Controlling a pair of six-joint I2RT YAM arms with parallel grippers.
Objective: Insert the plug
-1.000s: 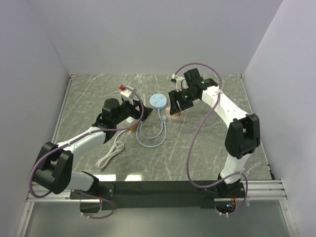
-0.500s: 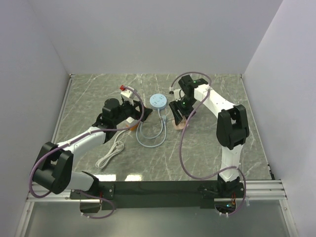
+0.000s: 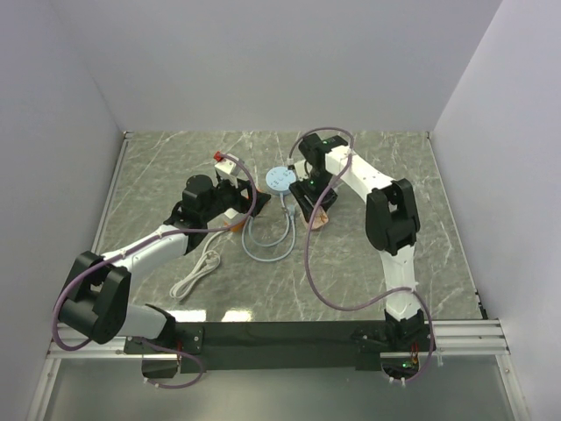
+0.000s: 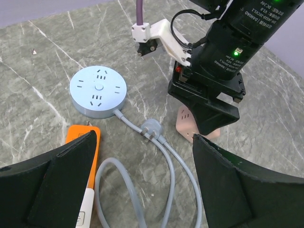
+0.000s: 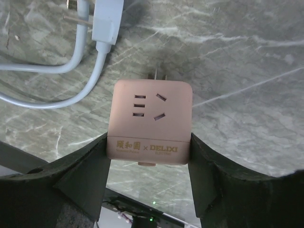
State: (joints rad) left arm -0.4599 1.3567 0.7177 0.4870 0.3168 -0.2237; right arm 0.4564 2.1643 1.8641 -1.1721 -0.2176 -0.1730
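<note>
1. Landmark: round pale blue plastic socket hub [image 3: 281, 179], lying flat on the grey marbled table [image 3: 456, 228], slot face up.
2. Right gripper [image 5: 148, 138] hangs just beside the hub, on its right and a little toward the arm bases. Jaws are clamped on the pink plastic cube adapter [image 5: 151, 111], one finger on each side wall.
3. The adapter's slotted face looks at the wrist camera, and metal prongs show at its far edge. In the left wrist view the cube sits low under the gripper; I cannot tell whether it touches the table. It stands apart from the hub.
4. Pale blue plug [image 4: 152, 128] lies on the table between hub and adapter, near both, prongs bare and not inserted. Its pale blue cable [image 3: 267, 250] runs from the hub's rim and loops toward the arm bases.
5. Left gripper [image 4: 144, 140] hovers left of the hub and nearer the bases. Jaws are wide apart with nothing gripped.
6. Orange-and-white plastic block [image 4: 81, 142] lies just bases-side of the hub, by the left finger.
7. White flat cord [image 3: 197, 274] lies well apart from the hub, left and toward the bases.
</note>
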